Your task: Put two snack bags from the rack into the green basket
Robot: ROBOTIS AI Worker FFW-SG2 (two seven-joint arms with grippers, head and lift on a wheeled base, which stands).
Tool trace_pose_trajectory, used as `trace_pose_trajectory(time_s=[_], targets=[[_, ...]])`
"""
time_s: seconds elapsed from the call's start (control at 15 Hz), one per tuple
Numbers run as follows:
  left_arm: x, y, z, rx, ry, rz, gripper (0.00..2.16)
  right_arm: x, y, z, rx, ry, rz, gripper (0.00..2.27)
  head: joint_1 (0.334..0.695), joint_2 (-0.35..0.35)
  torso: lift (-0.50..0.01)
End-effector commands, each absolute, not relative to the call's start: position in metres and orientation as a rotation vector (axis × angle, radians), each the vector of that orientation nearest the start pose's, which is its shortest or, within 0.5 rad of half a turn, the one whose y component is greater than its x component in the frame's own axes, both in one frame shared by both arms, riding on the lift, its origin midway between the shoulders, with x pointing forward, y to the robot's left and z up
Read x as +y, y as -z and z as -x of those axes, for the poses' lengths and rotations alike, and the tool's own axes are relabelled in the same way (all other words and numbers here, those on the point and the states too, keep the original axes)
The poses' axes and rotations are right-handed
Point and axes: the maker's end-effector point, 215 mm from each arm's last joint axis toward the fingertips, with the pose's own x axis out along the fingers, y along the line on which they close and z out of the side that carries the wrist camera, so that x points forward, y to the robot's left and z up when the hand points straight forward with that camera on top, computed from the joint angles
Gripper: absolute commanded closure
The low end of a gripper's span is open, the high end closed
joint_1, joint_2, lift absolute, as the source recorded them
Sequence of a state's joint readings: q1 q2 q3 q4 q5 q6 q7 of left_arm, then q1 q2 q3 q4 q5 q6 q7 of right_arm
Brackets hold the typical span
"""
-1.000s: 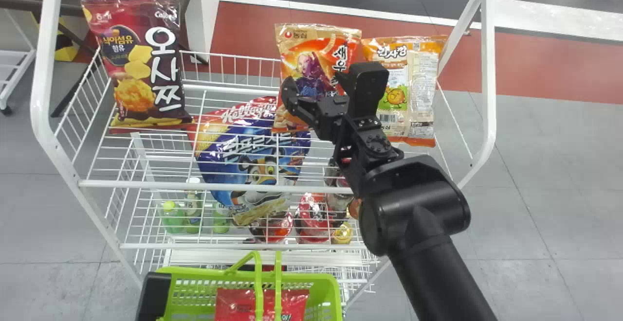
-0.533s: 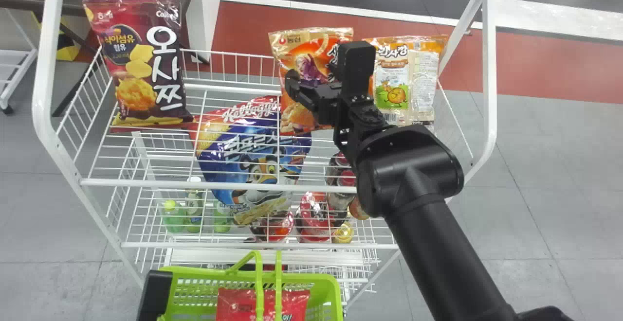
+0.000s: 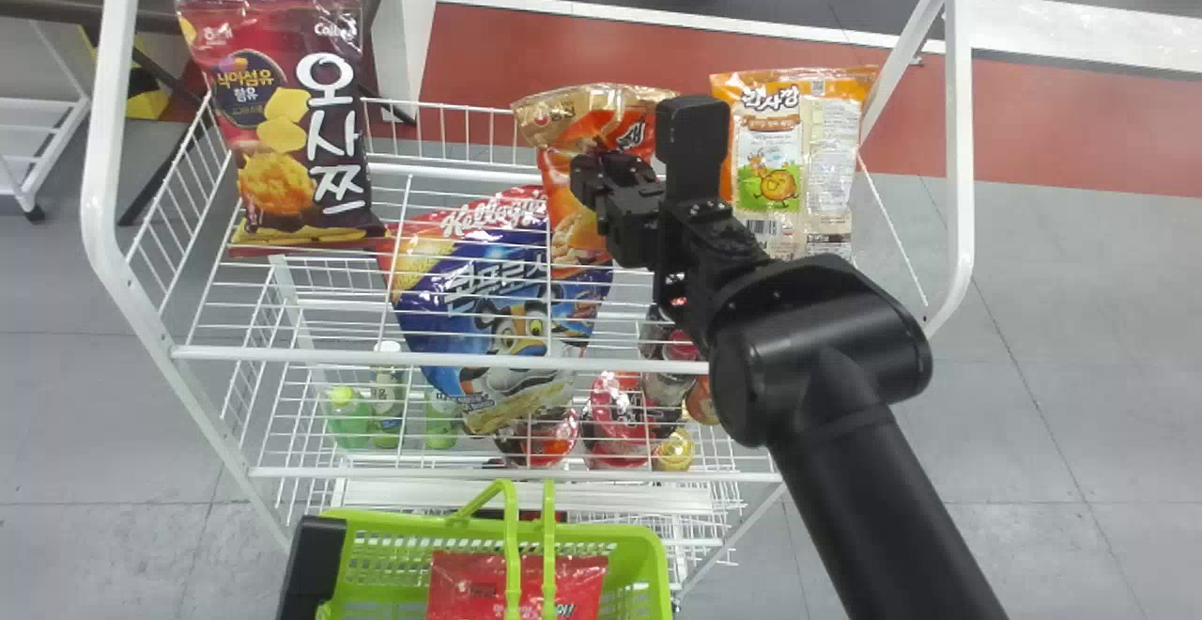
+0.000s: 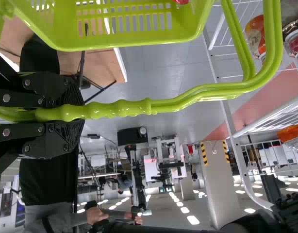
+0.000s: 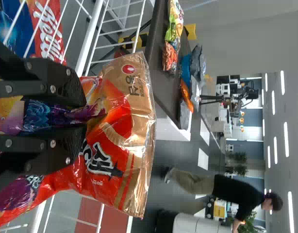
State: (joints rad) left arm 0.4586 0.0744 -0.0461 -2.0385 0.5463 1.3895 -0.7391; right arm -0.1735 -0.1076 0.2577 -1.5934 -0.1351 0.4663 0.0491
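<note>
Orange and gold foil crumples as the right gripper (image 3: 606, 167) pinches a snack bag (image 3: 570, 202) between narrowly set fingers atop the rack (image 3: 282, 354), upper centre of the frame. At lower left, the left gripper (image 3: 315, 564) has its fingers around the handle (image 4: 120, 108) of the green basket (image 3: 648, 545), where a red bag (image 3: 470, 578) lies.
</note>
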Motion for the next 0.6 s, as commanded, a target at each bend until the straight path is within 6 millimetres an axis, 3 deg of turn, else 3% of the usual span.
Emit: trace_pose_trajectory(time_s=[0.0,0.2,0.4,0.53], targets=[[-0.014,0.466,-0.187,1.191,1.015,0.873,2.11,-0.109,0.366,-0.596,0.298,-0.319,0.031,2.13,0.695,-0.169,-0.007],[-0.011,0.461,-0.19,1.173,1.005,0.856,2.11,-0.141,0.354,-0.555,0.326,-0.31,0.032,2.13,0.695,-0.184,-0.007],[-0.001,0.46,-0.195,1.166,0.981,0.873,2.11,-0.176,0.346,-0.495,0.396,-0.313,0.019,2.13,0.695,-0.237,-0.007],[0.003,0.46,-0.201,1.161,0.97,0.872,2.11,-0.181,0.341,-0.453,0.433,-0.354,0.026,2.13,0.695,-0.265,-0.007]])
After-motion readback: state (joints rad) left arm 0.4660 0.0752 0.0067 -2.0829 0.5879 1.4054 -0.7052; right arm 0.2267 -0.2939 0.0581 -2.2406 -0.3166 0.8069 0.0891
